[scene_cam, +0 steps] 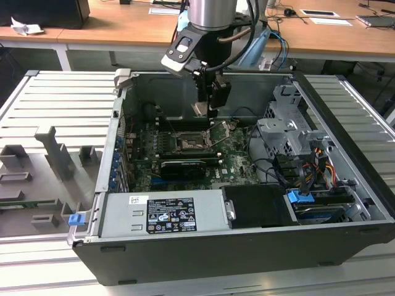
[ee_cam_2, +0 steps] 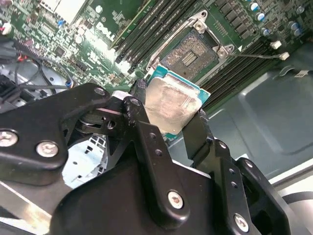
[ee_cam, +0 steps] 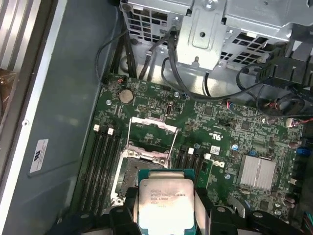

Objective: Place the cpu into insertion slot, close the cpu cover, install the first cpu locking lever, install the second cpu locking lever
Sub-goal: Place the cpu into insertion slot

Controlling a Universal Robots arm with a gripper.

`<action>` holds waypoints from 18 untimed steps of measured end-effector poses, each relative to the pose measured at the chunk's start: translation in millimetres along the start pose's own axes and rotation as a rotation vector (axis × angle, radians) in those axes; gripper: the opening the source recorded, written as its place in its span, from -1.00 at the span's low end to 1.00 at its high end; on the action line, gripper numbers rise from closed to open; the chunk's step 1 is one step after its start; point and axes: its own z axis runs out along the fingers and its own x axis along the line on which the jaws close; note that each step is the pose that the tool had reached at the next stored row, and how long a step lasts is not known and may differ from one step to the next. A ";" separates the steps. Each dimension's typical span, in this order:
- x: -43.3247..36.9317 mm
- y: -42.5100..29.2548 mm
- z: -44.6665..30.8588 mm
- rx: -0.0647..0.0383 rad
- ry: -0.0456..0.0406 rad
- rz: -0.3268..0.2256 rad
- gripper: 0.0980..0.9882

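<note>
— While the computer case (scene_cam: 216, 253) is laid open, where is the insertion slot (ee_cam_2: 189, 52) found?
— Below the gripper (ee_cam: 166, 206), uncovered. The cpu (ee_cam_2: 171, 105) is clamped in it, above the slot. If lowered tilted, contacts could be bent.

In the first wrist view I lose one edge of the cpu (ee_cam: 165, 203) past the picture's border, and it blocks my sight of part of the insertion slot (ee_cam: 127, 174) behind. In the second wrist view the fingers (ee_cam_2: 146, 132) of the end effector (ee_cam_2: 170, 105) cover two cpu edges. In the exterior view the arm (scene_cam: 213, 12) is cut off at the top.
</note>
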 end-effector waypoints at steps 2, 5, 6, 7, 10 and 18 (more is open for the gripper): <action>0.0 -0.2 3.1 0.000 -0.0024 0.035 0.00; 0.0 -0.5 7.0 0.001 -0.0046 0.070 0.00; 0.0 -0.8 8.2 0.002 -0.0049 0.076 0.00; 0.0 -1.0 9.6 0.002 -0.0051 0.080 0.00; 0.1 -1.6 12.6 0.003 -0.0051 0.088 0.00; 0.1 -1.9 17.8 0.007 -0.0076 0.139 0.00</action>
